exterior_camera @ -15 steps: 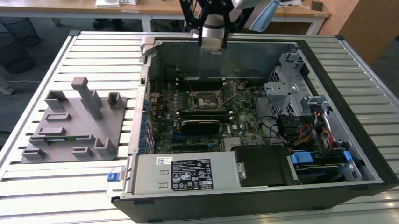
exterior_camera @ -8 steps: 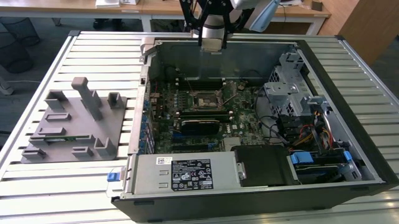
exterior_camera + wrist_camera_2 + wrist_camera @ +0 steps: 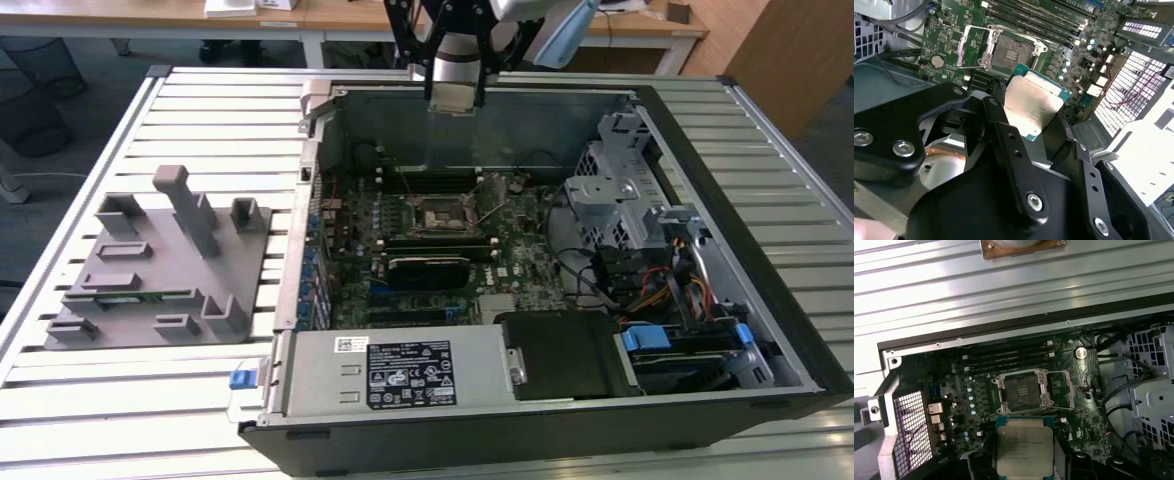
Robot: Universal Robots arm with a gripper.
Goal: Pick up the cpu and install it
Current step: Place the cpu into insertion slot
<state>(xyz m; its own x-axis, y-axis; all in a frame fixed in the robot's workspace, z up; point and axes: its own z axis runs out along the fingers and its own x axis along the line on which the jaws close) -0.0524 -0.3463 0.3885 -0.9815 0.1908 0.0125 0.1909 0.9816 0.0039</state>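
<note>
The cpu [image 3: 1025, 445] is a flat square chip with a silvery top plate and a greenish rim, and my gripper [image 3: 1025, 462] is shut on it, a black finger on either side. In the second wrist view the cpu [image 3: 1034, 107] sits tilted between the fingers [image 3: 1001, 130] of the gripper [image 3: 1030, 117]. In the exterior view the gripper [image 3: 453, 98] hangs above the back wall of the open computer case [image 3: 747, 160]. Below and ahead of the chip lies the motherboard socket [image 3: 430, 215], its metal frame [image 3: 1021, 390] flipped open, also seen as the socket [image 3: 1009, 52] in the second wrist view.
A grey fixture block [image 3: 147, 265] with upright posts stands on the slatted table at the exterior view's left, a green memory stick [image 3: 134, 296] lying in it. Inside the case are a power supply [image 3: 387, 370], a drive cage [image 3: 621, 195], cables [image 3: 654, 290] and memory slots [image 3: 1009, 357].
</note>
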